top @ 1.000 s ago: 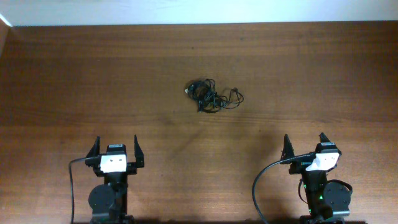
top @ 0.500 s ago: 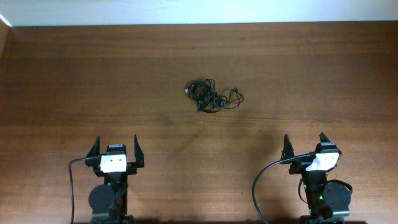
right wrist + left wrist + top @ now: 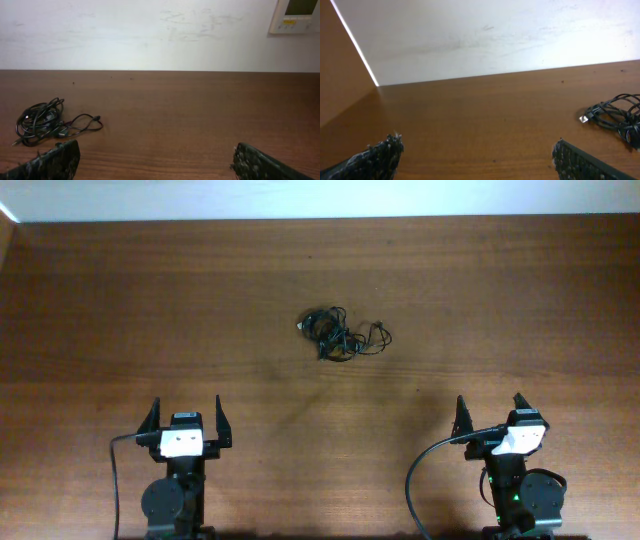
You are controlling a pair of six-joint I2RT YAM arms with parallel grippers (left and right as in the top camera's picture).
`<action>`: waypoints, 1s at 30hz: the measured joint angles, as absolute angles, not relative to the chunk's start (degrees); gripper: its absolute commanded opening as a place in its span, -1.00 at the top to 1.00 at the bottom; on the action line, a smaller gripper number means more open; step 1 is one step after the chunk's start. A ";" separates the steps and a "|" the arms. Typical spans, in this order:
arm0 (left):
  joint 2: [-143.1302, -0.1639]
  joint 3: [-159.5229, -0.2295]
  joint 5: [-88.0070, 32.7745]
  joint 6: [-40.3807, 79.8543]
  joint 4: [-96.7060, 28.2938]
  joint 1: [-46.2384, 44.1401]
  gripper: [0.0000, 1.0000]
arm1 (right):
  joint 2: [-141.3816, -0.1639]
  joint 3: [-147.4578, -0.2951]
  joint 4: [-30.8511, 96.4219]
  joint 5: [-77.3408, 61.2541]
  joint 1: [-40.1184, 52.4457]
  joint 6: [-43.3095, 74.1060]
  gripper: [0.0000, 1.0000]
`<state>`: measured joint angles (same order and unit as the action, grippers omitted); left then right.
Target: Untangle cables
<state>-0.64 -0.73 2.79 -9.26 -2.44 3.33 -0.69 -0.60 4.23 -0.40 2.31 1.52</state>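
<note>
The cables are thin black cords in a small knotted clump with a loose loop to the right, lying on the wooden table near its middle. The clump also shows at the right edge of the left wrist view and at the left of the right wrist view. My left gripper is open and empty near the front left, far from the clump; its fingers show in its wrist view. My right gripper is open and empty near the front right, seen also in its wrist view.
A white wall rises behind the table's far edge, with a small white panel at its upper right. Thick black arm cables hang by the arm bases at the front edge.
</note>
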 measured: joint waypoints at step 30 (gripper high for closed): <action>-39.99 -32.88 -11.81 -7.66 -5.08 3.33 -0.98 | -3.16 -19.88 17.85 -7.03 2.31 1.50 -0.98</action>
<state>-39.99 -32.88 -11.81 -7.66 -5.08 3.33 -3.16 -19.88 17.85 -7.03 2.31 1.50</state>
